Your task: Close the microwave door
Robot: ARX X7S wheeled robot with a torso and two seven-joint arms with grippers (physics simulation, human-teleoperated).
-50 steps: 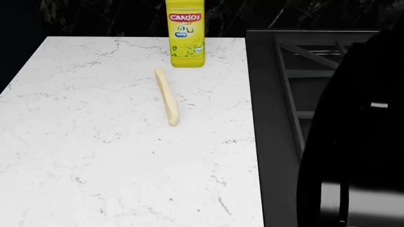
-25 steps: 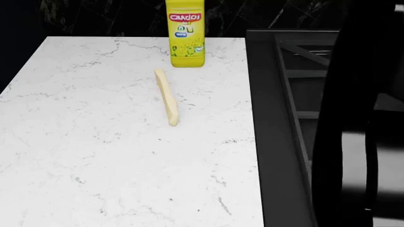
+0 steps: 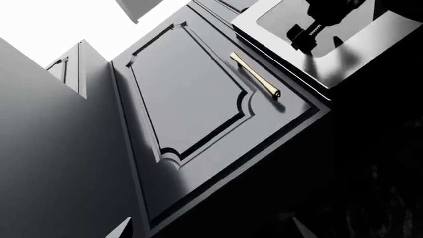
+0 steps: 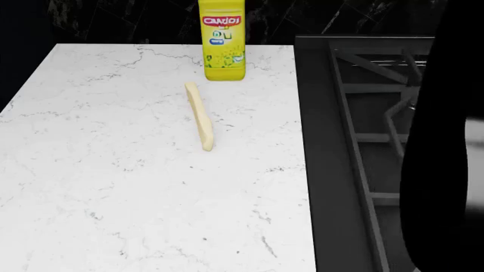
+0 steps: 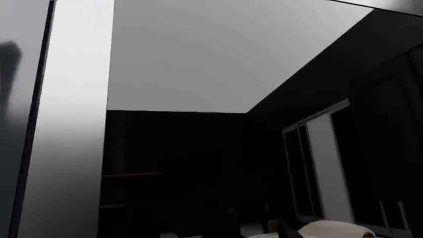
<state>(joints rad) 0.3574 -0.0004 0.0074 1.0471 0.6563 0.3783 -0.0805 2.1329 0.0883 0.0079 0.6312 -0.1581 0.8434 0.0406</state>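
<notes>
I cannot make out the microwave or its door in any view. In the left wrist view my left gripper (image 3: 211, 233) shows only two pale fingertips (image 3: 121, 229) far apart at the frame's edge, open with nothing between them, facing a dark cabinet door (image 3: 191, 109). My right arm (image 4: 446, 170) is a big black shape over the hob in the head view. The right wrist view shows just one dark fingertip (image 5: 286, 230) in front of a dim room and a pale grey panel (image 5: 73, 119).
A white marble counter (image 4: 113, 187) holds a yellow bottle (image 4: 222, 39) at the back and a pale yellow stick (image 4: 199, 116) lying lengthwise. A dark hob with a grate (image 4: 363, 96) adjoins it on the right. The cabinet door bears a brass handle (image 3: 254, 75).
In the head view the black right arm has shifted to the right and uncovered more of the hob grate. Bottle and stick have not moved.
</notes>
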